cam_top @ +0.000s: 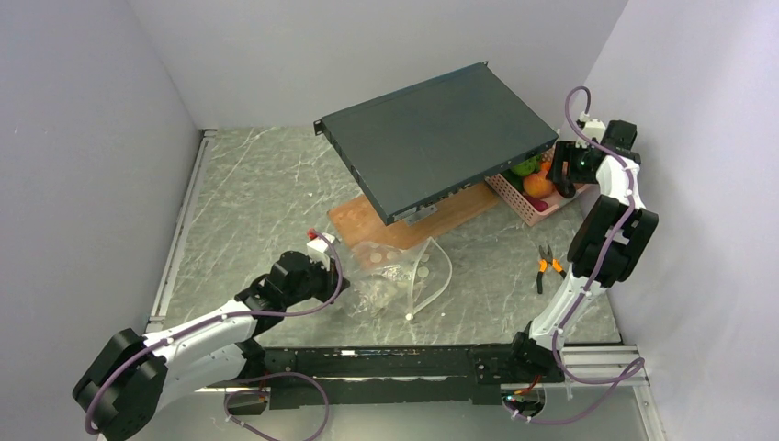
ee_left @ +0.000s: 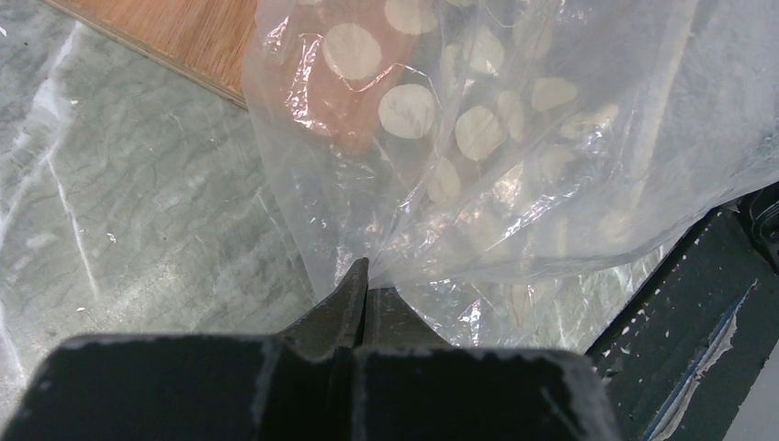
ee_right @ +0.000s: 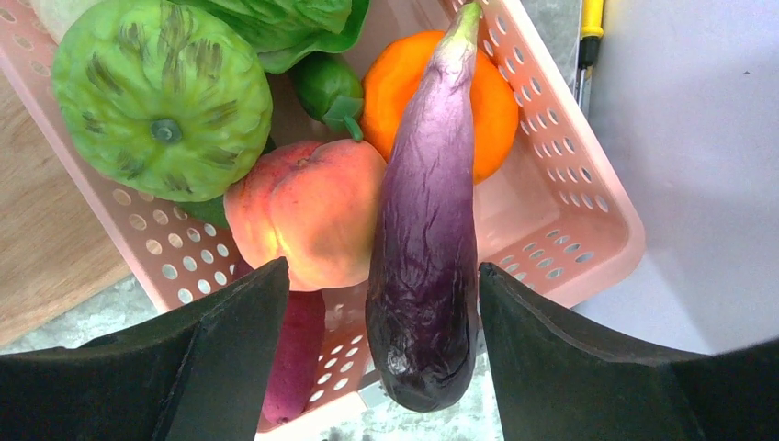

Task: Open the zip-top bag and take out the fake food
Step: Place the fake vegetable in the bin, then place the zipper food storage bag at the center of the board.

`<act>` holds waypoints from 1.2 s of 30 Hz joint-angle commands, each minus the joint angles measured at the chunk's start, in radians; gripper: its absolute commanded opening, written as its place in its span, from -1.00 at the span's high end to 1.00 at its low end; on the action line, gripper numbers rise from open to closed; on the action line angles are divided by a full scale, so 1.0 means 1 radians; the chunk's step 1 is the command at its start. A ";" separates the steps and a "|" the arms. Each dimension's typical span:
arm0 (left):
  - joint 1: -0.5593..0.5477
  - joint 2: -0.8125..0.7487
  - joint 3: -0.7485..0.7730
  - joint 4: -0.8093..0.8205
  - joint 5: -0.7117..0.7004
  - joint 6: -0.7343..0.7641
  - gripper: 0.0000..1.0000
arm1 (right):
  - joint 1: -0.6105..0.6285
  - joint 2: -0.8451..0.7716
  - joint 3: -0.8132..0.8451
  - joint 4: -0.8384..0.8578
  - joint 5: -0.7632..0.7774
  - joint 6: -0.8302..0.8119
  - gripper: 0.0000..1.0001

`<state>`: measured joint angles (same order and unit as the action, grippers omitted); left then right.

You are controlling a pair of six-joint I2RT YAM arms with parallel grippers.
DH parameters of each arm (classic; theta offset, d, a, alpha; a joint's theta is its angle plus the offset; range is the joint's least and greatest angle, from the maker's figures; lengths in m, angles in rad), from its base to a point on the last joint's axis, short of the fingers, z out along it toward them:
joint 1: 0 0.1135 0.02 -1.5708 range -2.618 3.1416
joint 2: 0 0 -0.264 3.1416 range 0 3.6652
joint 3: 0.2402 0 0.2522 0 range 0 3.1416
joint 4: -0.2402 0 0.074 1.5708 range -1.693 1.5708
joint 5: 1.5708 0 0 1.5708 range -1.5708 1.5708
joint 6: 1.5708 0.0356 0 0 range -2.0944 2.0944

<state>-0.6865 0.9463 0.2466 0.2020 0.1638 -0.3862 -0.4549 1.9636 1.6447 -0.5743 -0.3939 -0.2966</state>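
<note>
The zip-top bag [ee_left: 478,138] lies crumpled on the grey marbled worktop [cam_top: 257,202] just ahead of the left arm, its far part lapping over the near edge of a wooden board [cam_top: 363,219]. Pale round discs show on it; whether they are print or contents is not clear. The left tool [ee_left: 361,276] is closed tight, pinching the bag's near edge between its tips. Well apart, at the far right, the fake food [ee_right: 308,211] fills a pink lattice basket [ee_right: 588,175]: a green round piece, a peach, an orange, leafy greens. The right tool [ee_right: 381,271] hovers over it, spread wide and gripping nothing, with a purple eggplant [ee_right: 427,230] between its fingers, touching neither. Orange-handled pliers [cam_top: 548,266] lie near the right arm.
</note>
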 commanded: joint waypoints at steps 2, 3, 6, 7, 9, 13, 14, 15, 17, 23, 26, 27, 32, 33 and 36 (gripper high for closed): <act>0.007 -0.024 0.027 0.053 0.026 0.003 1.00 | -0.008 -0.105 -0.023 0.029 -0.021 0.019 -0.54; 0.008 -0.030 0.026 0.057 0.028 0.002 1.00 | -0.010 -0.124 -0.035 0.030 -0.026 0.019 -0.54; 0.010 -0.056 0.018 0.068 0.028 -0.002 1.00 | -0.015 -0.172 -0.077 0.023 -0.041 0.014 -0.55; 0.011 -0.066 0.017 0.067 0.028 -0.002 1.00 | -0.016 -0.191 -0.094 0.024 -0.048 0.013 -0.55; 0.014 -0.088 0.019 0.057 0.024 0.002 1.00 | -0.022 -0.228 -0.135 0.024 -0.056 0.008 -0.55; 0.022 -0.126 0.031 0.011 0.009 0.018 1.00 | -0.033 -0.292 -0.197 -0.004 -0.089 -0.035 -0.57; 0.025 -0.135 0.035 -0.009 -0.001 0.024 1.00 | -0.036 -0.306 -0.214 -0.015 -0.099 -0.051 -0.57; 0.026 -0.145 0.040 -0.030 -0.012 0.032 1.00 | -0.039 -0.322 -0.233 -0.027 -0.112 -0.068 -0.57; 0.032 -0.168 0.055 -0.086 -0.046 0.047 1.00 | -0.045 -0.356 -0.270 -0.052 -0.137 -0.102 -0.58; 0.048 -0.250 0.107 -0.290 -0.196 0.097 1.00 | -0.047 -0.494 -0.405 -0.101 -0.205 -0.204 -0.61; 0.056 -0.294 0.118 -0.368 -0.325 0.075 1.00 | -0.047 -0.576 -0.477 -0.106 -0.226 -0.240 -0.61; 0.060 -0.306 0.122 -0.388 -0.360 0.061 1.00 | -0.047 -0.599 -0.494 -0.111 -0.231 -0.248 -0.61; 0.093 -0.354 0.148 -0.500 -0.521 -0.034 1.00 | -0.048 -0.693 -0.565 -0.151 -0.271 -0.288 -0.62; 0.101 -0.359 0.157 -0.522 -0.547 -0.046 1.00 | -0.047 -0.710 -0.574 -0.161 -0.281 -0.297 -0.62; 0.147 -0.359 0.195 -0.572 -0.586 -0.060 1.00 | -0.048 -0.760 -0.616 -0.156 -0.288 -0.293 -0.62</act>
<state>-0.5858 0.5991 0.3630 -0.2859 -0.2924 -0.3920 -0.4988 1.2675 1.0691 -0.7177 -0.6292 -0.5514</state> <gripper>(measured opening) 0.009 0.808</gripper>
